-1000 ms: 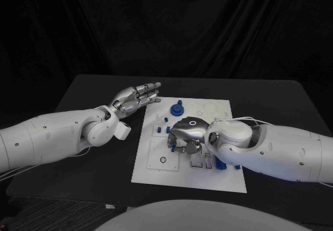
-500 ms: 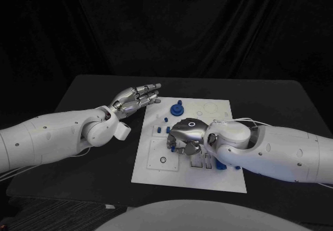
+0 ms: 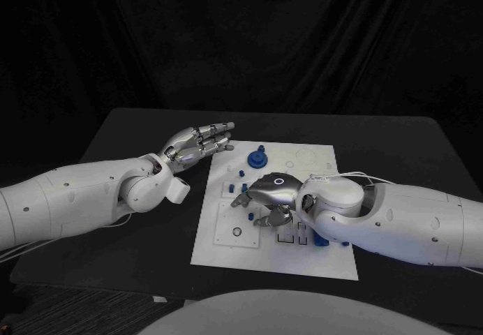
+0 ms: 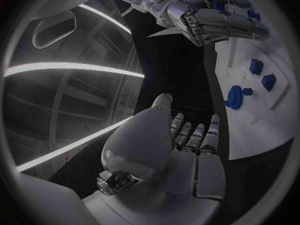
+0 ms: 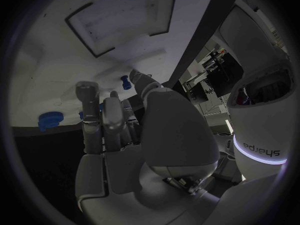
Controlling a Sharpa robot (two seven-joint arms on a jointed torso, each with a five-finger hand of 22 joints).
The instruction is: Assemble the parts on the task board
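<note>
Left silver many-fingered hand (image 3: 197,142) hovers over the black tabletop (image 3: 121,132) just beside the far left corner of the white rectangular task board (image 3: 302,262), fingers straight and spread apart, holding nothing. On the board's far side sits a round blue gear-like part (image 3: 257,160); small blue peg parts (image 3: 236,188) stand near its left-middle. Right silver many-fingered hand (image 3: 270,197) is palm-down over the board's middle, fingers bent toward the surface; cannot tell whether it holds anything. More blue parts (image 3: 320,239) sit by the right wrist.
</note>
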